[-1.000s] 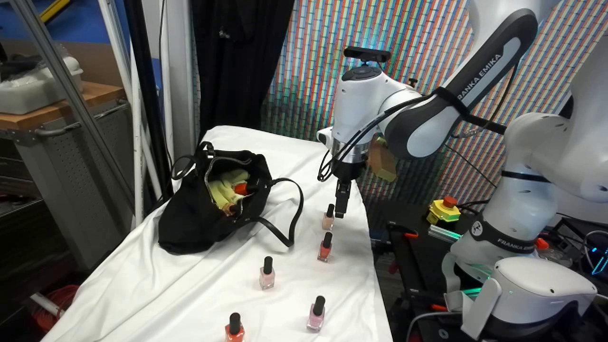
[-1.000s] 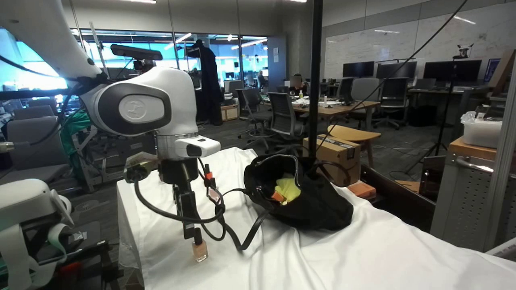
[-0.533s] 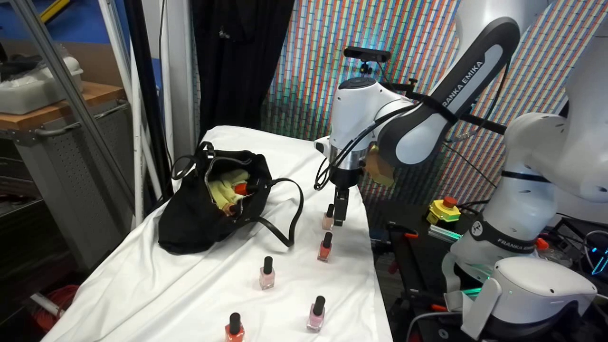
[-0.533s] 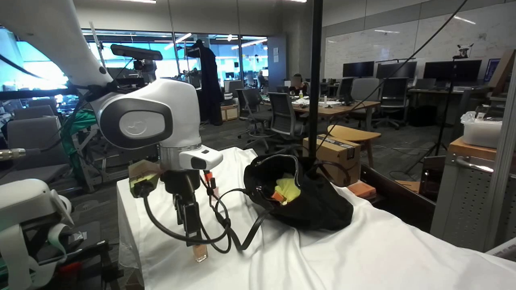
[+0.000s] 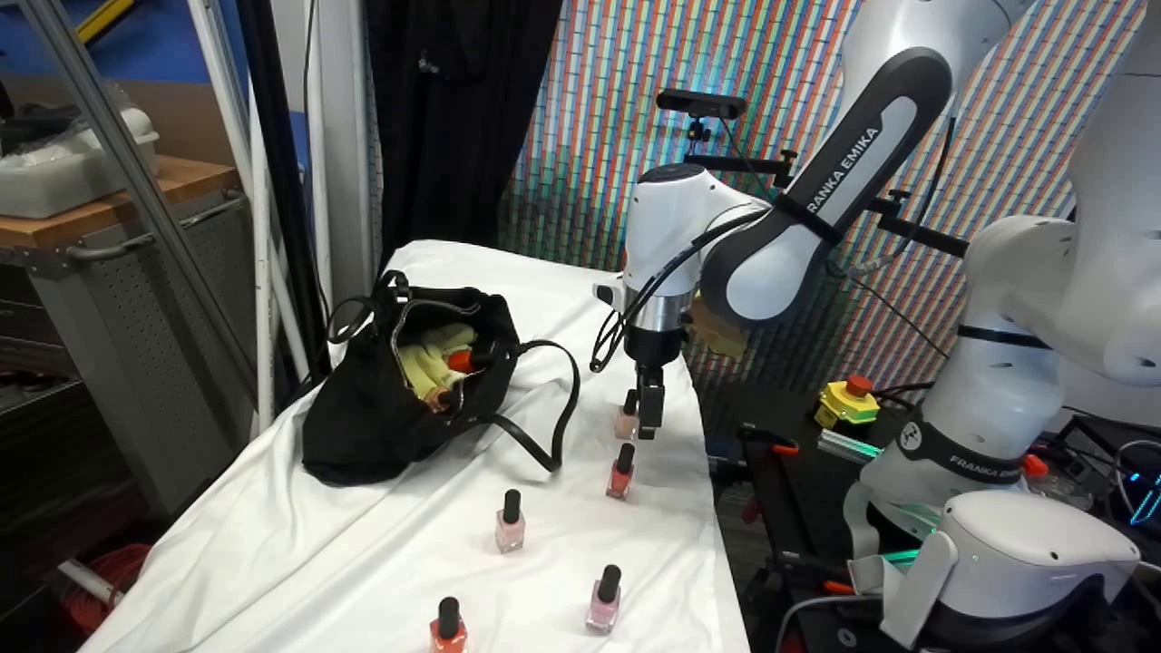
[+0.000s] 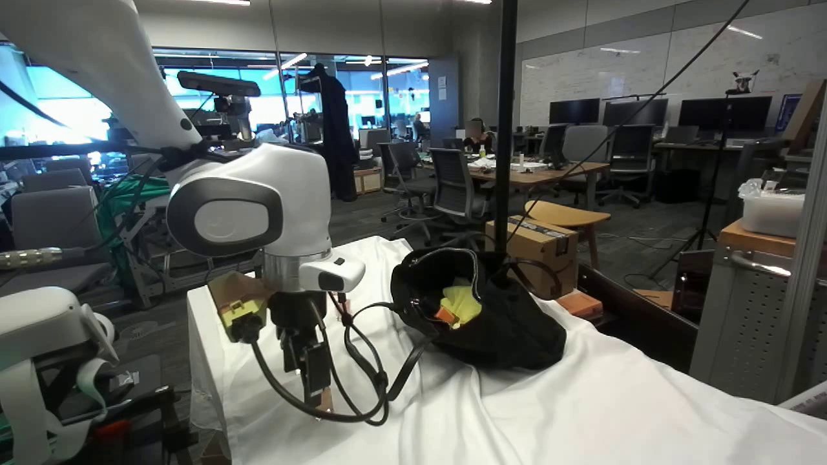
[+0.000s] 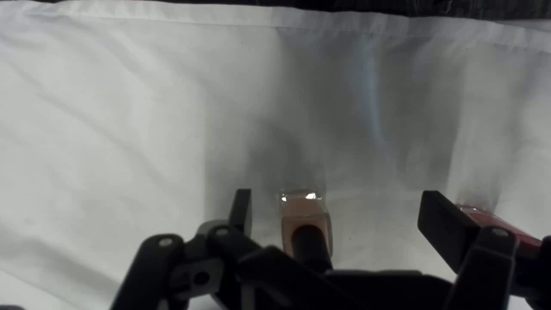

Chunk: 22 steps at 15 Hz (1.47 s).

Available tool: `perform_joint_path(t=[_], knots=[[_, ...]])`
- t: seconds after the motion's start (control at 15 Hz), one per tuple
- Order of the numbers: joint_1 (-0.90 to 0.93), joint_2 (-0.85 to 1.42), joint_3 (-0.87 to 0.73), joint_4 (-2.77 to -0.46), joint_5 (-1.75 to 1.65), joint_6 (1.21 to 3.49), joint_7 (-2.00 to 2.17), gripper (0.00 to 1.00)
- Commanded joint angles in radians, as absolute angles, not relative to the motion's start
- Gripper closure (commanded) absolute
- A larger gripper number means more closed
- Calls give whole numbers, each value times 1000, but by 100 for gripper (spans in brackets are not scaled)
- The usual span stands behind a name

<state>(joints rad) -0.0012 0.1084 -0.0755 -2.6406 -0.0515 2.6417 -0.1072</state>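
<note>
My gripper (image 7: 335,199) is open and lowered over a peach nail polish bottle (image 7: 303,211) with a black cap. The bottle stands upright between the fingers, nearer the left one in the wrist view, with a gap on both sides. Part of its cap is hidden by the gripper. A red polish bottle (image 7: 521,237) is outside the right finger, partly hidden behind it. In an exterior view my gripper (image 5: 648,430) is beside the peach bottle (image 5: 626,423), and the red bottle (image 5: 620,479) stands close by. Nothing is held.
Pale pink (image 5: 510,535), lilac (image 5: 602,608) and orange (image 5: 449,640) bottles stand on the white cloth (image 5: 381,562). An open black bag (image 5: 363,440) holds a yellow-green cloth (image 5: 435,358) and something orange. Its strap (image 5: 570,408) loops towards the bottles.
My gripper has moved down around the peach bottle, which is now more hidden in an exterior view. The jaws stay open. The bottles and bag have not moved.
</note>
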Motion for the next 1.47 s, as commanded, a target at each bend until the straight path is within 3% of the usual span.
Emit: perform_joint_path(t=[0.0,1.4], knots=[[-32,142,-49,-2610,2,2670,-189,0],[-111,274,-2,-2550,45,2783,-245,0]])
